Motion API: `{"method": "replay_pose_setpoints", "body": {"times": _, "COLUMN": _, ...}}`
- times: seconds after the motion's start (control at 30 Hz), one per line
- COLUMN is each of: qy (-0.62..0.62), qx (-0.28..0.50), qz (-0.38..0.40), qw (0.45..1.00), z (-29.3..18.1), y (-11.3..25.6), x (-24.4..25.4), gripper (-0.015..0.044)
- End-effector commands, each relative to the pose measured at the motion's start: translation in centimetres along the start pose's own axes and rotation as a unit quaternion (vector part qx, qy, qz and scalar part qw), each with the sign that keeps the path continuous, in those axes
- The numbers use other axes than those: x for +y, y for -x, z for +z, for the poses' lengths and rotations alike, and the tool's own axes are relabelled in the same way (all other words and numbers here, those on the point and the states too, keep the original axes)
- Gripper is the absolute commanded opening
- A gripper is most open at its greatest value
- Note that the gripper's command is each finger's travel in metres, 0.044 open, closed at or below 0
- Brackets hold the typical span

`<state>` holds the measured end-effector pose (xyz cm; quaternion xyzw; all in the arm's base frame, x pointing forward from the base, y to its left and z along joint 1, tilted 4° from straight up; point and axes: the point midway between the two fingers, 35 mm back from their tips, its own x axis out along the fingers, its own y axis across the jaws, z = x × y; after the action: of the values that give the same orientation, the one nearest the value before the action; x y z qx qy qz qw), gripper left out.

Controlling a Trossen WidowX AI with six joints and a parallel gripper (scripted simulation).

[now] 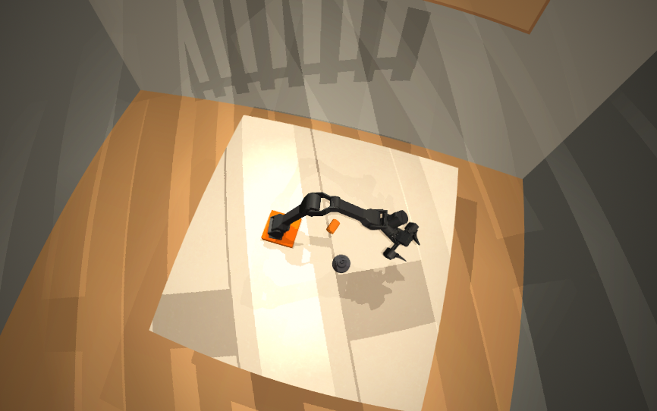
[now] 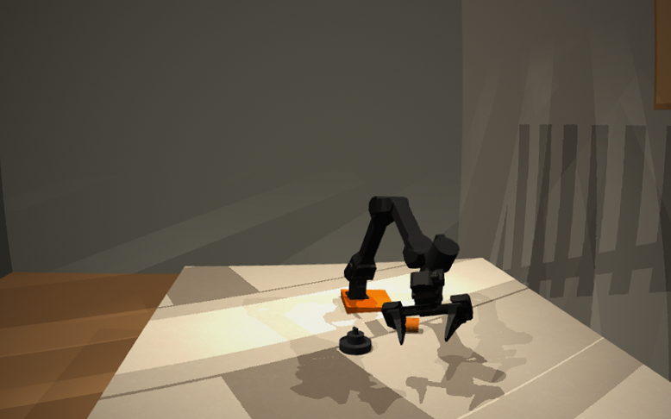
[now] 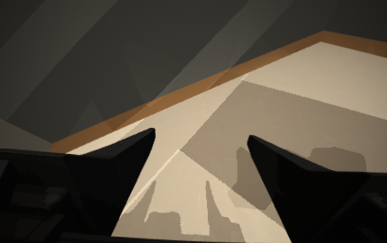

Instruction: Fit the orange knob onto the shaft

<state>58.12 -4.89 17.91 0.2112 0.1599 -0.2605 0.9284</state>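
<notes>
The orange knob (image 1: 333, 226) (image 2: 412, 325) rests on the table between the arm's base and the gripper; in the exterior view it shows partly behind a finger. The dark round pedestal (image 1: 341, 264) (image 2: 354, 345) stands on the table, with a short shaft (image 2: 355, 329) pointing up from its middle. The shaft's flat side cannot be made out. My gripper (image 1: 412, 251) (image 2: 424, 341) (image 3: 202, 136) is wide open and empty, raised above the table, beyond both the knob and the pedestal from the base. Neither knob nor pedestal shows in the wrist view.
The arm's orange base plate (image 1: 292, 236) (image 2: 347, 306) is on the pale table (image 1: 290, 339) (image 2: 169, 394) (image 3: 288, 63). The arm arches over the table near the knob. Its shadows fall around the pedestal. The table's far edge shows in the wrist view.
</notes>
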Motion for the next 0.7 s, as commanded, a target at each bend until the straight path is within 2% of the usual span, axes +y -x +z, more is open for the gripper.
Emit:
{"method": "replay_pose_setpoints", "body": {"times": 0.0, "qy": 0.238, "qx": 0.133, "qz": 0.042, "qw": 0.961, "z": -5.0, "y": 5.9, "x": -0.1, "gripper": 0.0440}}
{"method": "replay_pose_setpoints", "body": {"times": 0.1, "qy": 0.349, "qx": 0.198, "qz": 0.076, "qw": 0.913, "z": -7.8, "y": 9.2, "x": -0.9, "gripper": 0.0440}}
{"method": "replay_pose_setpoints", "body": {"times": 0.23, "qy": 0.483, "qx": 0.278, "qz": 0.137, "qw": 0.819, "z": -11.4, "y": 14.2, "x": -2.6, "gripper": 0.0440}}
{"method": "replay_pose_setpoints", "body": {"times": 0.53, "qy": 0.678, "qx": 0.408, "qz": 0.326, "qw": 0.518, "z": -17.6, "y": 27.5, "x": -9.1, "gripper": 0.0440}}
{"method": "replay_pose_setpoints", "body": {"times": 0.57, "qy": 0.682, "qx": 0.413, "qz": 0.336, "qw": 0.501, "z": -17.8, "y": 28.2, "x": -9.5, "gripper": 0.0440}}
{"method": "replay_pose_setpoints", "body": {"times": 0.67, "qy": 0.684, "qx": 0.414, "qz": 0.339, "qw": 0.497, "z": -17.8, "y": 28.4, "x": -9.6, "gripper": 0.0440}}
